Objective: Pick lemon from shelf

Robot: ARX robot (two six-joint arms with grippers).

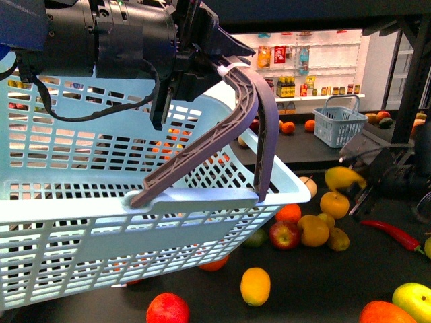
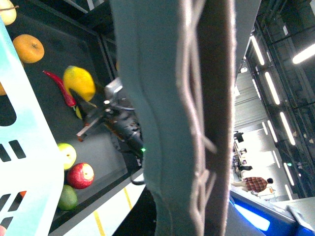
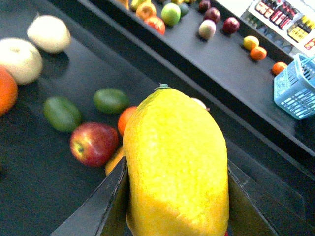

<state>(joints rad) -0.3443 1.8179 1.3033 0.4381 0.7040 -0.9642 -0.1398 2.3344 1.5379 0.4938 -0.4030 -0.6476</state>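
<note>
1. The lemon [image 1: 345, 177] is clamped between the two fingers of the right gripper [image 1: 362, 183]. It is held clear above the shelf [image 1: 306, 282] tray, over a cluster of fruit [image 1: 316, 225].
2. The left gripper [image 1: 202, 64] is clenched on the handle [image 1: 266, 128] of the pale blue basket [image 1: 81, 222].
3. The basket's corner rim is near the lemon, on its left. A red chilli [image 1: 394, 234] lies on the tray below, and bare tray shows in front of the fruit.

The left arm [image 1: 101, 33], upper left, is a bulky black cylinder trailing a thin black cable [image 1: 67, 120] (blue casing [image 1: 20, 23] behind it), the right arm [image 1: 397, 178] dark grey.
</note>
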